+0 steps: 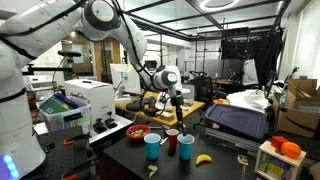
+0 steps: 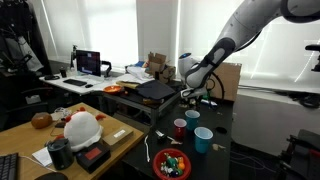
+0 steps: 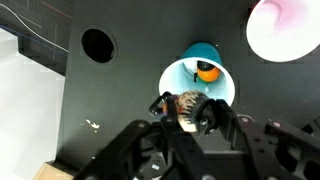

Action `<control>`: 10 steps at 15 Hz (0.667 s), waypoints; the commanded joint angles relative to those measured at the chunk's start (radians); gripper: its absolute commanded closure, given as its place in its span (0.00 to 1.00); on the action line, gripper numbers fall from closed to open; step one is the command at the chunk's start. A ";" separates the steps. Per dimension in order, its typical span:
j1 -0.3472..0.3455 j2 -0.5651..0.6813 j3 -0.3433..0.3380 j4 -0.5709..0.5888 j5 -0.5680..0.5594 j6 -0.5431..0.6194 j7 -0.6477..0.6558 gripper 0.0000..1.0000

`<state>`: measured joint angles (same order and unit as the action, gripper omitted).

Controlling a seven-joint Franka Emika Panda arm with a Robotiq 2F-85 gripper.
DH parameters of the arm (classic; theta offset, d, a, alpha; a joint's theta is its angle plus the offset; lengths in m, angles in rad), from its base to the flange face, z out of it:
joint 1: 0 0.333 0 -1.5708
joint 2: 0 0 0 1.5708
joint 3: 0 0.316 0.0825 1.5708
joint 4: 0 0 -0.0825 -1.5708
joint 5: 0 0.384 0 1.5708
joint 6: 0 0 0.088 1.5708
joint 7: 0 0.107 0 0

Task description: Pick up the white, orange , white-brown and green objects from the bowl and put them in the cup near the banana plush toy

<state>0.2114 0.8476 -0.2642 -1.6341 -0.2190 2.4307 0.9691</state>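
Showing in wrist view most clearly: white-brown object (image 3: 185, 101) in tool (image 3: 189, 112)

Bright backlight, overexposed patches, soft detail

The fingers (image 3: 212, 112) grip a white-brown object (image 3: 185, 102) above the teal cup (image 3: 200, 50) (orange object (image 3: 208, 71) inside).

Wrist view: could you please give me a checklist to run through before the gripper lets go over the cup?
1. The gripper is shut on the white-brown object: ok.
2. The teal cup lies below it: ok.
3. Object centred over the opening: cannot tell; it overlaps the near rim.
4. The orange object is inside the teal cup: ok.
5. The teal cup stands by the banana plush toy in an exterior view: ok.
6. The bowl is emptied: not ok; objects lie in it.
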 commanded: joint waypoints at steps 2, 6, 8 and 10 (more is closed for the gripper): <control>0.035 0.017 -0.037 0.024 -0.042 0.012 0.038 0.82; 0.052 0.021 -0.053 0.033 -0.065 0.009 0.047 0.82; 0.063 0.017 -0.064 0.028 -0.081 0.009 0.071 0.31; 0.076 0.010 -0.071 0.014 -0.097 0.013 0.093 0.18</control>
<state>0.2597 0.8624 -0.3100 -1.6102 -0.2789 2.4331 1.0083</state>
